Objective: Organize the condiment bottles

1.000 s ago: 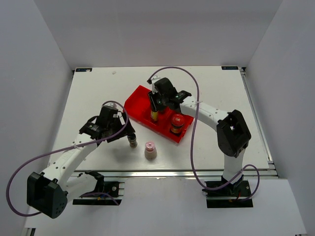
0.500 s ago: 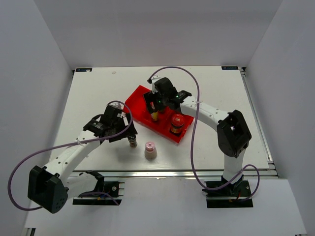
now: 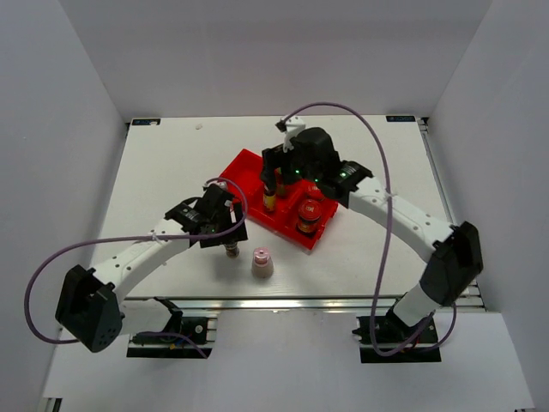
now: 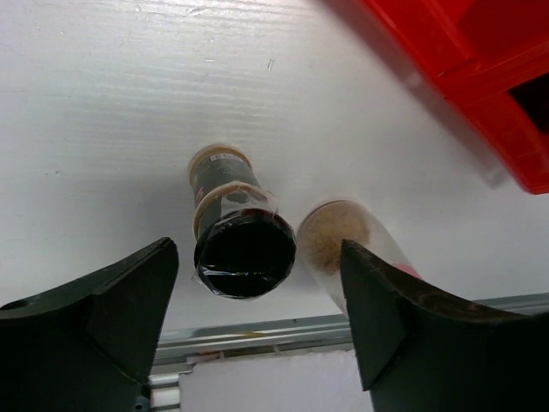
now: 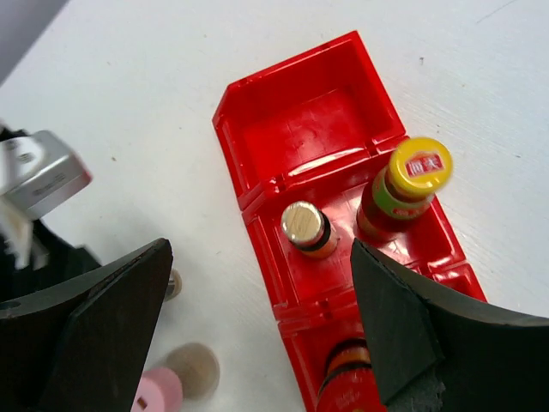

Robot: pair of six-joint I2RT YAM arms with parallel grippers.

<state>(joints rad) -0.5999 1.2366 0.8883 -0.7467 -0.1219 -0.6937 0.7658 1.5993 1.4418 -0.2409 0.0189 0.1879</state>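
1. You will find no word, brand or number legible in any view.
2. The slim dark bottle with the yellow cap (image 5: 419, 167), near the table's middle, has a red cap sticker with white marks, too small to read.
3. The dark grey shaker with the black cap (image 4: 244, 253), towards the near edge, bears fine print that is blurred.
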